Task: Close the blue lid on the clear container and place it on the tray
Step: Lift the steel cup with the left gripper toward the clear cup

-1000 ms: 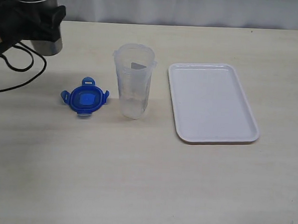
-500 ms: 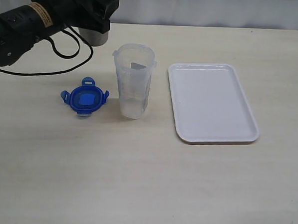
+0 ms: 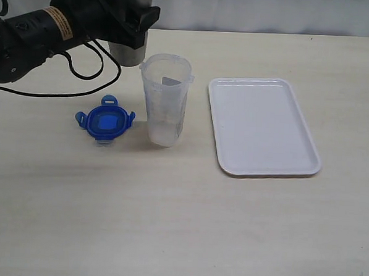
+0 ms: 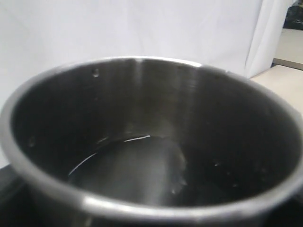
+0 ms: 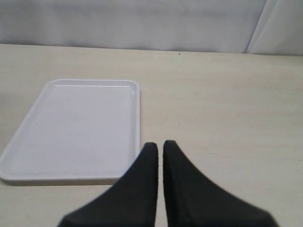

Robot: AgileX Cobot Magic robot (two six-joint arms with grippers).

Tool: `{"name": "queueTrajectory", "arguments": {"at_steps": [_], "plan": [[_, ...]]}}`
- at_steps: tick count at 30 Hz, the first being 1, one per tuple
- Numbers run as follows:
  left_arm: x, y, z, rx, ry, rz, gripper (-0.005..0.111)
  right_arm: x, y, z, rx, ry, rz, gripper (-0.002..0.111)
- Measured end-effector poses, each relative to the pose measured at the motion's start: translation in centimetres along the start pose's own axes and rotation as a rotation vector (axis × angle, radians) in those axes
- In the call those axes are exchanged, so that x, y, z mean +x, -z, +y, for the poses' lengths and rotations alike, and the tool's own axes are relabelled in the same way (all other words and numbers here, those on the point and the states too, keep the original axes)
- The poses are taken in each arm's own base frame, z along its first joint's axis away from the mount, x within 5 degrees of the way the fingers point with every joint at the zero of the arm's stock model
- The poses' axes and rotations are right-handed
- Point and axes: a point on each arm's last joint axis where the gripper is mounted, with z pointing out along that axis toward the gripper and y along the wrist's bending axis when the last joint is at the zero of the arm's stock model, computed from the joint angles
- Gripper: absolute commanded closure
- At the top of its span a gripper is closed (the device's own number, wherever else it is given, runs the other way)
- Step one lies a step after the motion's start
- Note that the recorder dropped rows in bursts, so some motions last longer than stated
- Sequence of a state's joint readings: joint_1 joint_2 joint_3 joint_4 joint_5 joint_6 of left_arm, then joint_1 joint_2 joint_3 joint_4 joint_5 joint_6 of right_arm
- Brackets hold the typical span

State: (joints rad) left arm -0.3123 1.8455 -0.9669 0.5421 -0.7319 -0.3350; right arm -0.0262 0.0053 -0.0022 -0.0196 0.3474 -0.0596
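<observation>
The clear container [image 3: 166,100] stands upright and uncovered at mid-table. The blue lid [image 3: 105,122] lies flat on the table to its left, apart from it. The white tray [image 3: 262,126] lies to the container's right with nothing on it, and it also shows as the tray [image 5: 75,127] in the right wrist view. My left gripper [image 3: 126,17] is shut on a grey steel cup [image 3: 129,30], held just behind and left of the container's rim. The cup's inside [image 4: 142,156] fills the left wrist view. My right gripper [image 5: 160,145] is shut on nothing, well above the table and away from the tray.
The left arm's black body [image 3: 48,29] and its cable [image 3: 82,78] stretch over the table's back left. A white backdrop [image 3: 253,12] runs along the far edge. The light wooden tabletop [image 3: 167,224] lies bare in front.
My left arm has carried the steel cup to the right, from the far left corner to just behind the clear container. Lid, container and tray have not moved.
</observation>
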Motion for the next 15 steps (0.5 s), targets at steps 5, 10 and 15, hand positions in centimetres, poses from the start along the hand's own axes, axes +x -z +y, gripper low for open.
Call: {"name": "queueTrajectory", "arguments": {"at_steps": [5,10,15], "plan": [[0.08,-0.01,-0.29,0.027,-0.002,0.009,0.107,0.0,0.0,0.0,0.0,0.0,0.0,0.104],[0.13,-0.01,-0.41,0.04,-0.015,0.014,0.107,0.0,0.0,0.0,0.0,0.0,0.0,0.104],[0.13,-0.01,-0.42,0.041,-0.017,0.014,0.107,0.0,0.0,0.0,0.0,0.0,0.0,0.104]]}}
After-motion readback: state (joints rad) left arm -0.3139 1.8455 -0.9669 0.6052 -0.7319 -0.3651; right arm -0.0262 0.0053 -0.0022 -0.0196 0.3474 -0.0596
